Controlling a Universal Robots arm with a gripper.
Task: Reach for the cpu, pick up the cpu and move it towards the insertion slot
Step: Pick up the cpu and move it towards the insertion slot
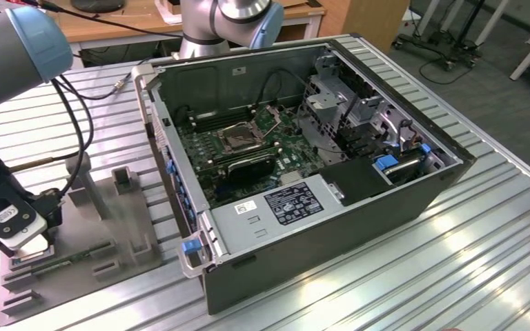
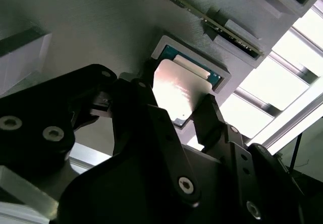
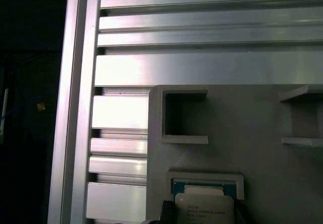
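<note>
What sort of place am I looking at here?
Likely a robotics lab or workshop: a robot arm at a slotted metal table, beside an opened computer case, with a wooden desk behind.

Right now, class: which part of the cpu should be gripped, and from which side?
Grip the cpu by two opposite edges, coming straight down from above. It lies flat, face up, in a shallow pocket of the fixture, so its thin edges are probably the only hold.

The tool (image 2: 176,97) hides part of the cpu (image 2: 174,85) — contact unclear.
</note>
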